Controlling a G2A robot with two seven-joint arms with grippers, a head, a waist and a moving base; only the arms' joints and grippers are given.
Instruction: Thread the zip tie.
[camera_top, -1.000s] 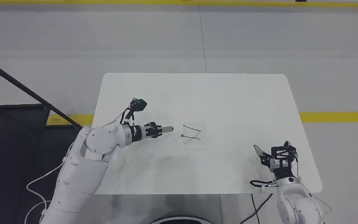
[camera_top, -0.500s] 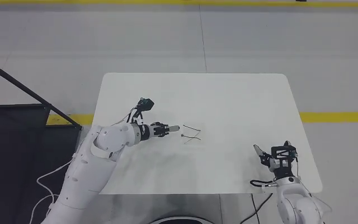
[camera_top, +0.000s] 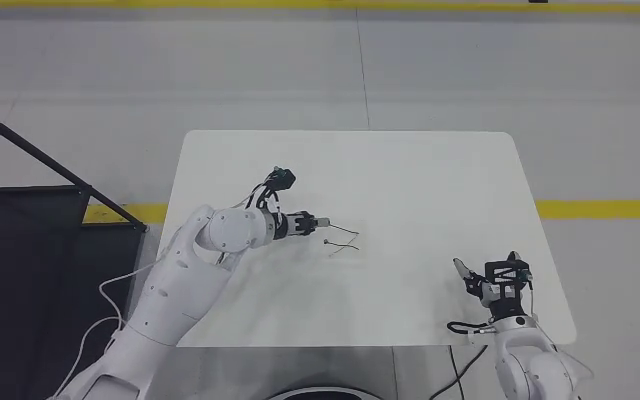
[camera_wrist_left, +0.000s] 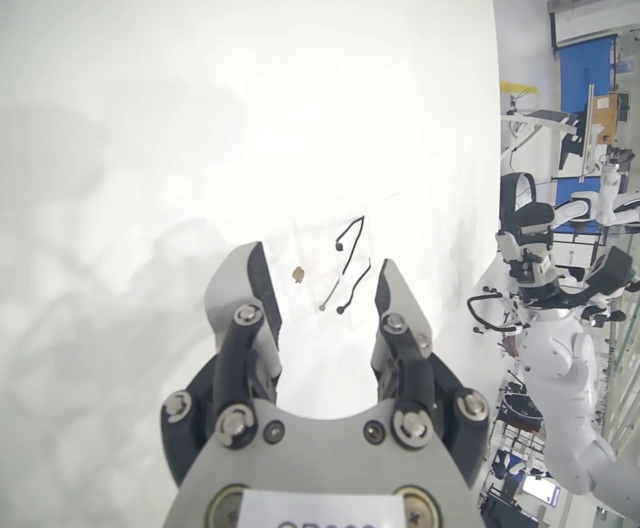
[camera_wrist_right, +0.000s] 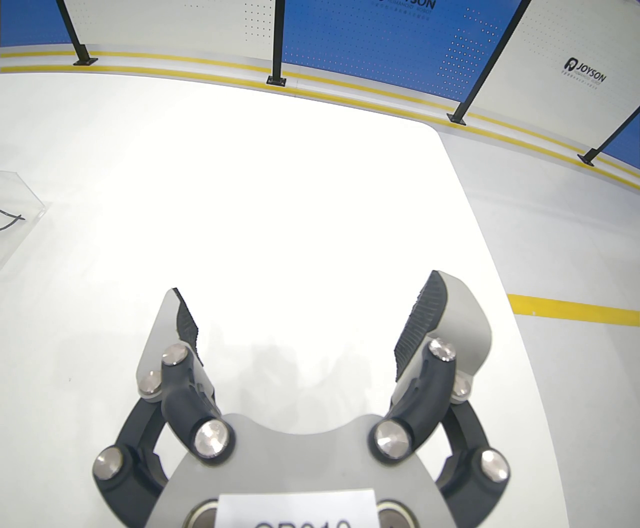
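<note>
1. The zip ties (camera_top: 342, 238) lie near the middle of the white worktop (camera_top: 420, 180), about halfway between its far and near edges and slightly toward the left edge.
2. In the left wrist view they are thin curved strands: two black ones (camera_wrist_left: 350, 239) and a paler one (camera_wrist_left: 331, 295). They lie close together, and the pale strand runs on from the end of one black strand. Whether they touch cannot be told.
3. A small brownish speck (camera_wrist_left: 298, 273) lies just beside them.
4. The ties rest on a clear plate (camera_wrist_right: 25, 202) that lies flat on the worktop; one black strand shows on it in the right wrist view.
5. The left gripper (camera_top: 322, 222) is stretched out from the left edge and points at the ties, with its tips just short of them. Its jaws stand partly apart and hold nothing — in its own wrist view (camera_wrist_left: 320, 260) the strands show in the gap beyond the tips.
6. The right gripper (camera_top: 488, 265) sits at the near right corner of the worktop, well apart from the ties. Its jaws are spread wide — nothing is between them (camera_wrist_right: 307, 287), only bare worktop.
</note>
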